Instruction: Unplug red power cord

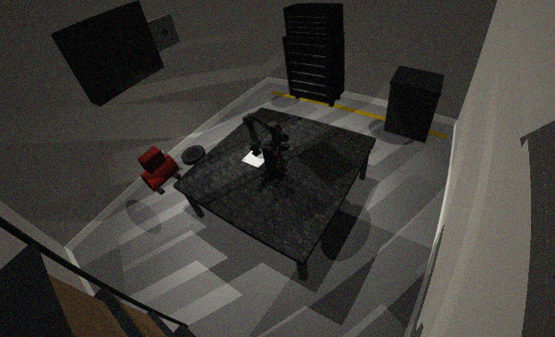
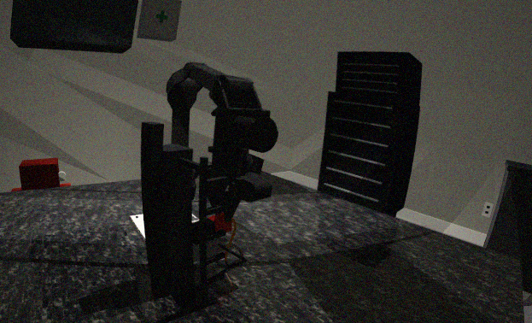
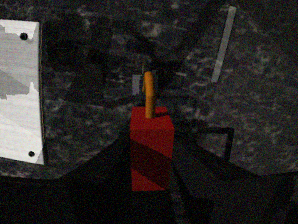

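Red plug point(image 3: 152, 151) is sitting directly between the gripper point(image 3: 152, 163) fingers, which are clamping on its two sides; the fingers themselves are showing only as dark shapes to either side of the plug in the wrist view. An orange cord point(image 3: 148, 94) is running from the plug's far end, straight ahead of the gripper, over the dark speckled table point(image 3: 100, 3). In the exterior view the plug point(image 2: 220, 222) is appearing as a small red block at the tip of the downward-pointing gripper point(image 2: 226, 215), with the cord point(image 2: 232, 232) hanging below it toward the table surface. Whether the plug is still seated in the power strip cannot be told, since the strip is not distinguishable in the darkness. A white plate point(image 3: 19, 92) with small corner holes is lying flat on the table, off to the left of the gripper and apart from the plug. Beyond the arm, a tall black drawer cabinet point(image 2: 369, 128) is standing against the wall.
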Controlling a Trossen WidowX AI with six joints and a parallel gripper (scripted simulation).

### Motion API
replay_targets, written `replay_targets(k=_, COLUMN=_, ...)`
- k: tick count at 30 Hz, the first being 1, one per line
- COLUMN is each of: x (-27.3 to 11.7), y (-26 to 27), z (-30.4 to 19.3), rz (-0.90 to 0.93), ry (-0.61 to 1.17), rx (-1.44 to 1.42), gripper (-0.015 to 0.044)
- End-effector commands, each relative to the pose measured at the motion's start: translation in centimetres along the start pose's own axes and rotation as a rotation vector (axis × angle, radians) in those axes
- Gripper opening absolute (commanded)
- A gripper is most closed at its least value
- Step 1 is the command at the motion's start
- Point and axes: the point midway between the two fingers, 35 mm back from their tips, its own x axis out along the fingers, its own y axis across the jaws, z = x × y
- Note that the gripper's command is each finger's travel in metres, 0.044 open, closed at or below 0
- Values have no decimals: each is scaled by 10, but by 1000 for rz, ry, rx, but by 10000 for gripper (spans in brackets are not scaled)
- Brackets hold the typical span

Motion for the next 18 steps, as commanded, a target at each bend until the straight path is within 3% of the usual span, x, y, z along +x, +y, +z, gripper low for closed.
replay_targets(k=1, x=0, y=0, z=11, rz=-7, ry=-9, rx=-17, gripper=26)
replay_targets(k=16, x=-2, y=-1, z=11, rz=-6, ry=-10, rx=-18, gripper=420)
replay_targets(k=18, x=-5, y=-1, z=26, rz=-6, ry=-12, rx=-18, gripper=440)
